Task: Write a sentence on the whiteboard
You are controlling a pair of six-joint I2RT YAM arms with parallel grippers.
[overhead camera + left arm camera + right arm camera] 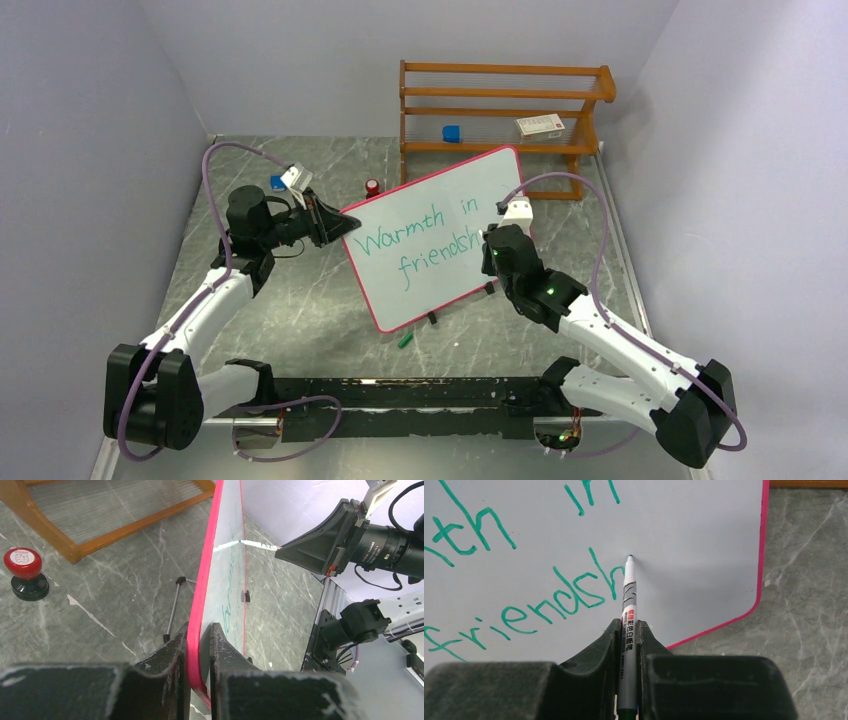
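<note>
Listing what you have before you, item by item.

Whiteboard (430,205): white face, pink-red frame, standing tilted near the middle of the surface (300,320), just in front of the wooden rack (500,100). Its small black feet (432,318) meet the surface along the lower edge. Green writing on the face reads "Warmth in" on the upper line and "friendsh" on the lower.

Left end effector (200,632): your fingers are closed down on the whiteboard's left edge, one on the written face and one on the back, with the frame pinched between them.

Right end effector (628,627): your fingers are closed tight on a marker (629,595), a grey barrel with printed lettering that points away from the wrist camera. Its tip touches the board just to the right of the final "h" of "friendsh".

Small green item (405,340): lying on the surface just below the board's lower corner; too small to identify.

Red-topped stamp (372,187): upright on a black base, behind the board's left side.

Rack contents: blue block (451,132) and white box (540,125), well apart on one shelf.
</note>
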